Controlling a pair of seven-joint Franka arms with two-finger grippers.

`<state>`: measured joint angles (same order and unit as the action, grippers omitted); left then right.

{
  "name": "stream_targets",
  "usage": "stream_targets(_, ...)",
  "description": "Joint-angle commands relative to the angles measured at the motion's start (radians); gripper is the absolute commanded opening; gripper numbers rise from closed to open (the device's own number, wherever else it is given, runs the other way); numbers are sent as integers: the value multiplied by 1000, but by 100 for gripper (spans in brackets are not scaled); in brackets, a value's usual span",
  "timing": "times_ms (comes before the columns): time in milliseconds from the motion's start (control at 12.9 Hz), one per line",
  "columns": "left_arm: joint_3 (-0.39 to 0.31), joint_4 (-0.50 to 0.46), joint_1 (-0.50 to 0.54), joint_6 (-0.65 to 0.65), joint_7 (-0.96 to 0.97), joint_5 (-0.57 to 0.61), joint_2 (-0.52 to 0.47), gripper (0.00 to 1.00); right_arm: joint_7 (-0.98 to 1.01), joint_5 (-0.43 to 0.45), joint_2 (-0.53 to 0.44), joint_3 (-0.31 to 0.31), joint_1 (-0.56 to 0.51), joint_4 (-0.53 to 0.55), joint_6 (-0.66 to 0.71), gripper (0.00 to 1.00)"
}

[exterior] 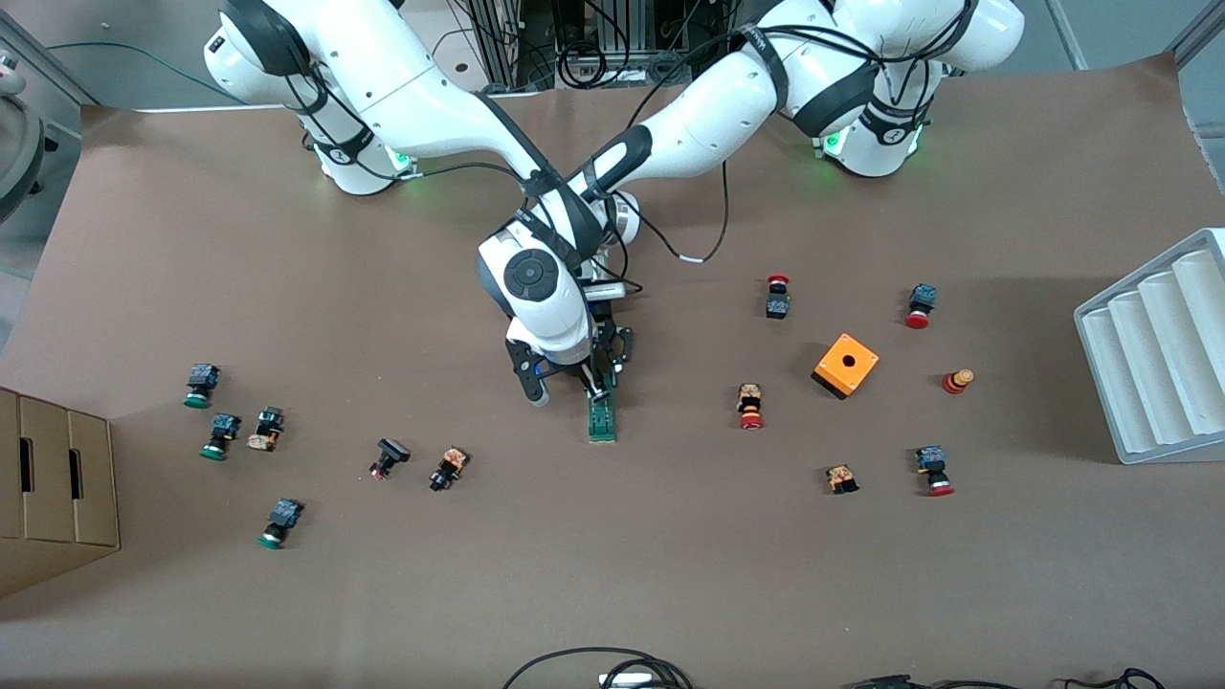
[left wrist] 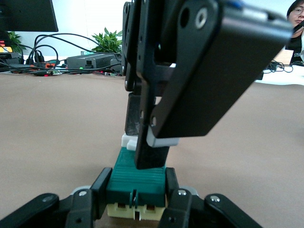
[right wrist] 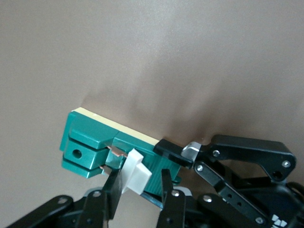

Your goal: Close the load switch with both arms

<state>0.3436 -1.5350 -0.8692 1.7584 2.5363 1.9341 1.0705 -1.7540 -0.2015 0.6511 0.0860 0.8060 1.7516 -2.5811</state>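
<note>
Front view: green-capped push button (exterior: 278, 522) sits nearest cam, toward right arm's end. Load switch (exterior: 601, 419) lies mid-table, both grippers on it, orange box (exterior: 845, 365) well apart. No readable writing.

Left wrist view: left gripper (left wrist: 137, 202) clamped on switch's (left wrist: 137, 180) sides; right gripper's (left wrist: 151, 135) fingers pinch white handle (left wrist: 161, 140).

Right wrist view: right gripper (right wrist: 140, 185) clenched on handle (right wrist: 137, 172) of switch (right wrist: 102, 142); left gripper's finger (right wrist: 172, 153) touches switch end.

no legible text or labels
</note>
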Motion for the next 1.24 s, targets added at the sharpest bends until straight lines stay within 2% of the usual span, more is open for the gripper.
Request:
stream_targets(0,5,29,-4,4,19,13,40,50,-7,-22,16,4,10,-9,-19,39)
stream_targets(387,5,29,-4,4,19,13,42,50,-5,-18,22,4,18,-10,-25,38)
stream_targets(773,5,29,-2,4,18,13,42,50,-2,-15,27,6,18,-18,-31,29)
stream_targets(1160,5,29,-4,4,16,11,42,50,10,-15,27,6,13,-26,-30,27)
